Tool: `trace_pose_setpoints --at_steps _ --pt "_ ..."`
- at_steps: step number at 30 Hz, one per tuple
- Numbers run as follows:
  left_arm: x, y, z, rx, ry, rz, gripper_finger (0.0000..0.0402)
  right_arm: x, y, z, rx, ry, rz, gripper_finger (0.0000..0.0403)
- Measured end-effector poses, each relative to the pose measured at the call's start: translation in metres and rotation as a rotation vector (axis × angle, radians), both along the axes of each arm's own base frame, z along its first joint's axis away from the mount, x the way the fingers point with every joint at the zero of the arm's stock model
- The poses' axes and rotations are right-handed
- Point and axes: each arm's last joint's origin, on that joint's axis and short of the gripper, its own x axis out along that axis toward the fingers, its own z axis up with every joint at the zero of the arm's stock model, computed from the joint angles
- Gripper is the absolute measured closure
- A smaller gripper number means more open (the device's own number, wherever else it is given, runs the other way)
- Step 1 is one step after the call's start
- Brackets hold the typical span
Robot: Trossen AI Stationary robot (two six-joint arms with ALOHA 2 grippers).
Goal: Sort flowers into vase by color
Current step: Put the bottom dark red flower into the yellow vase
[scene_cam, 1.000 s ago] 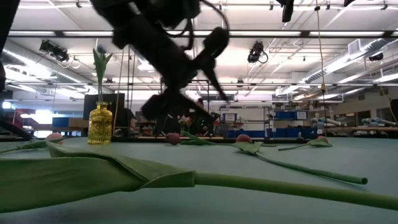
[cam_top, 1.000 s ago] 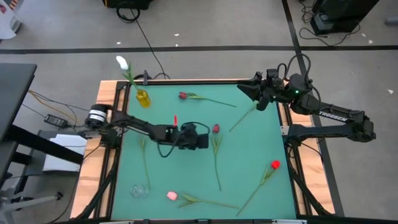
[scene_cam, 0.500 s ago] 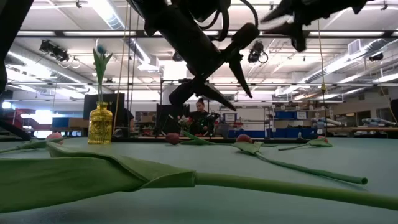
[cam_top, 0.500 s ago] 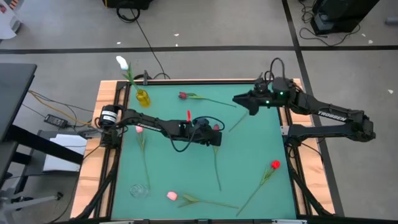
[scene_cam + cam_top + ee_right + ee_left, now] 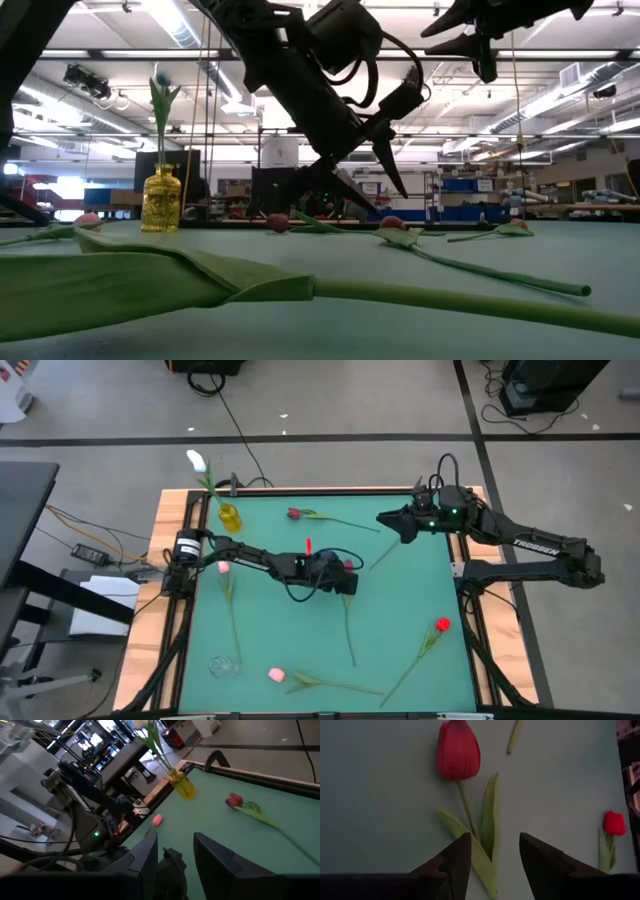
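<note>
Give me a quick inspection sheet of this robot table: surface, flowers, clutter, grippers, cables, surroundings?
Surface: green mat in a wooden frame.
Job's things: yellow vase at a far corner holds a white tulip; clear vase at the near corner is empty. Lying loose: dark red tulip, pink tulip, maroon tulip, bright red tulip, pink tulip near the front edge.
Clutter: nothing seen.
Grippers: left gripper open, over the maroon tulip's stem; right gripper open, raised over the far side.
Cables: black cable across the floor; wires beside the table's left edge.
Surroundings: grey floor, workshop room behind.
</note>
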Motion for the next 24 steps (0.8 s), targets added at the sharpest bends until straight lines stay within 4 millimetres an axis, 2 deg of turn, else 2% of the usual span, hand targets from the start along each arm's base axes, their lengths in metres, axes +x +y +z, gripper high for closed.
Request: trace_pose_setpoints --at_steps 6,11,13,15,19,21,24 --pt "0.002 0.0 -0.017 0.001 0.042 0.006 0.023 0.001 -0.001 0.0 -0.022 -0.002 -0.005 0.0268" --pt "0.003 -0.003 -0.017 -0.034 0.033 -0.02 0.023 0.001 -0.001 0.0 0.019 -0.007 -0.015 0.0268" --pt "0.001 -0.004 -0.013 -0.05 0.041 -0.07 0.023 -0.001 0.0 -0.006 0.075 0.049 -0.026 0.0269" --pt "-0.003 -0.004 0.0 -0.043 0.034 -0.112 0.023 -0.005 0.002 -0.019 0.118 0.183 -0.059 0.027" --pt "-0.022 -0.002 0.035 0.037 0.076 -0.134 0.023 -0.016 0.01 -0.042 0.172 0.451 -0.202 0.0274" --pt "-0.035 0.0 0.055 0.107 0.103 -0.141 0.023 -0.015 0.012 -0.049 0.196 0.512 -0.217 0.0276" --pt "-0.057 0.007 0.086 0.185 0.128 -0.169 0.023 -0.002 0.017 -0.068 0.267 0.522 -0.192 0.0276"
